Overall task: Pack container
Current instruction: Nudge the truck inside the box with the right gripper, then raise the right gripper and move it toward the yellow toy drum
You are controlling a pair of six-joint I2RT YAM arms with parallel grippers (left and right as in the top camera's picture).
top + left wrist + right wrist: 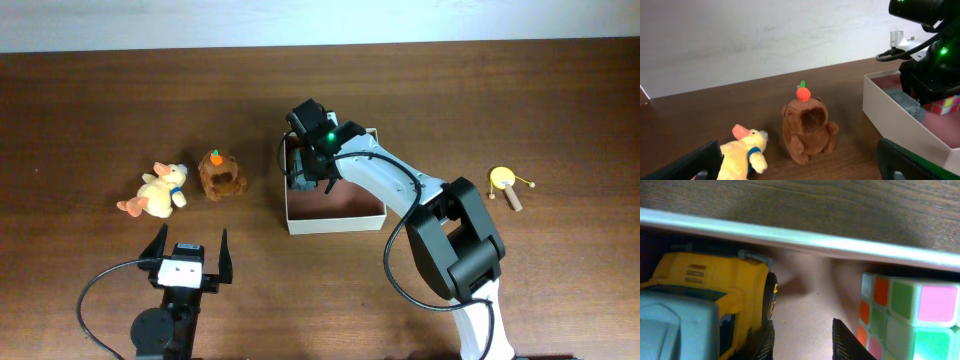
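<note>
Your container sits on the tabletop just right of centre, its cream wall facing the arms' bases and its pinkish-brown floor showing. The right arm reaches over the box's left half, and your right claw hangs low inside it. In the right wrist view its two dark fingers stand a little apart with only bare box floor between them, so it is parted and has hold of nothing. To one side of that gap lies a yellow toy truck with a grey part at its near end; to the other side is a colour cube, close against the box's far wall. Both toys are inside the container.

Your left claw is held well above the near part of the tabletop, well apart from the box, spread wide and empty. Ahead of it in the left wrist view stand two soft toys just beside each other: a brown plush with a small orange fruit on its head, and to its left a yellow plush with a pink ear and a blue band at the neck. Both are outside the container, to its left.

Far to the right, well clear of the box, a small yellow drum lies beside a wooden stick.
</note>
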